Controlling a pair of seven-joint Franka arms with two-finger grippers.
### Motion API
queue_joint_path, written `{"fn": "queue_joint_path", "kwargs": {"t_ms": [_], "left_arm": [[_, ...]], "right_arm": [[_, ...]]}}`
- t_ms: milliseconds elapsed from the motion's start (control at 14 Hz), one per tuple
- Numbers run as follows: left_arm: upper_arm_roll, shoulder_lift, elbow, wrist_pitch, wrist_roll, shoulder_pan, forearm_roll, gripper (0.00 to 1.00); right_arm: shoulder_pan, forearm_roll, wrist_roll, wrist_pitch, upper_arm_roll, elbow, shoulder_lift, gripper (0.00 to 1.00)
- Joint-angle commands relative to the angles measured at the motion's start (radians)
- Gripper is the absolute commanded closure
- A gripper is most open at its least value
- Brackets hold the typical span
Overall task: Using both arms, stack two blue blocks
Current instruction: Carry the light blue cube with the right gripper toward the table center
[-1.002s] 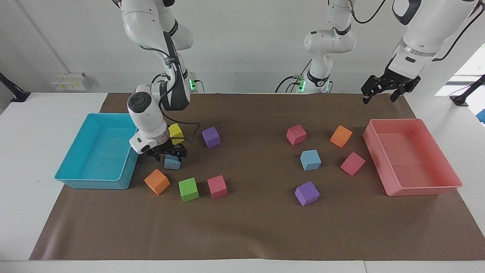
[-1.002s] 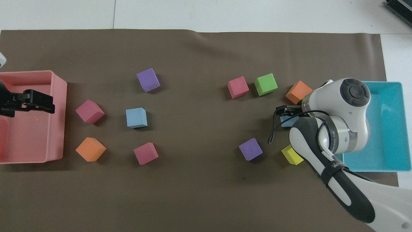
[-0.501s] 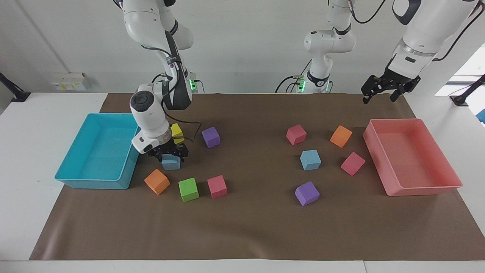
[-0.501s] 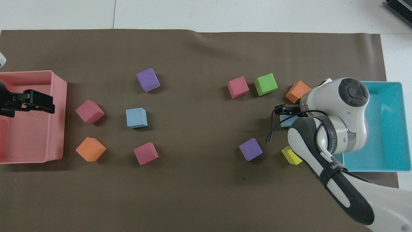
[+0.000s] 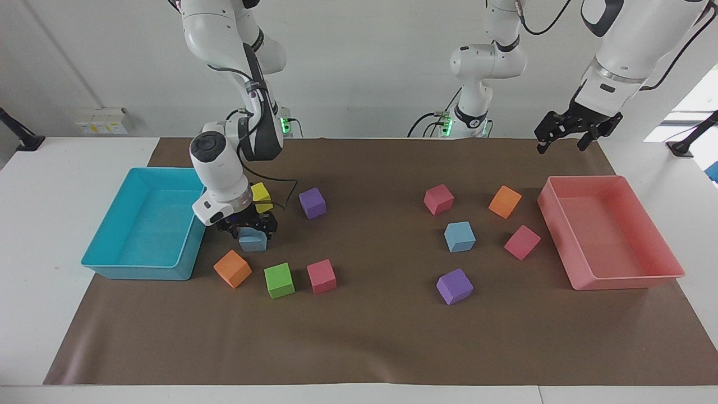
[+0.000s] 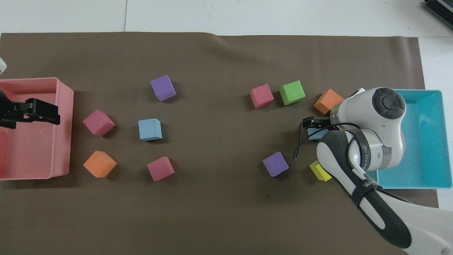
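One block (image 5: 253,241) lies beside a tray (image 5: 106,264), seemingly under the right gripper (image 5: 248,227).

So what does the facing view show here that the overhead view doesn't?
Only the facing view: the right gripper is down at the blue block beside the cyan tray, and the block's side is exposed. It also shows both arm bases and the left gripper hanging well above the table.

Only the overhead view: the left gripper appears over the pink tray, and the right arm hides most of that block.

Both: the second blue block lies free among other coloured cubes.
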Motion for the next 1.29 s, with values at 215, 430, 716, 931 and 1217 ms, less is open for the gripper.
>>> {"fn": "queue_joint_path", "kwargs": {"t_ms": [215, 430, 716, 931, 1217], "left_arm": [[0.008, -0.007, 0.008, -0.017, -0.013, -0.012, -0.011, 0.00], [0.008, -0.007, 0.008, -0.017, -0.013, -0.012, -0.011, 0.00], [0.008, -0.007, 0.008, -0.017, -0.012, -0.010, -0.011, 0.00], [0.008, -0.009, 0.008, -0.017, -0.010, -0.010, -0.010, 0.00], [0.008, -0.010, 0.008, -0.017, -0.012, -0.010, -0.010, 0.00]], "right_arm": [[-0.010, 0.009, -0.033, 0.016, 0.004, -0.028, -0.006, 0.00], [-0.011, 0.009, -0.035, 0.015, 0.004, -0.030, -0.003, 0.02], [-0.013, 0.009, -0.029, 0.004, 0.004, -0.026, -0.003, 0.83], [-0.016, 0.009, -0.032, -0.014, 0.004, -0.016, -0.002, 1.00], [-0.013, 0.009, -0.018, -0.021, 0.006, -0.007, -0.023, 1.00]]}}
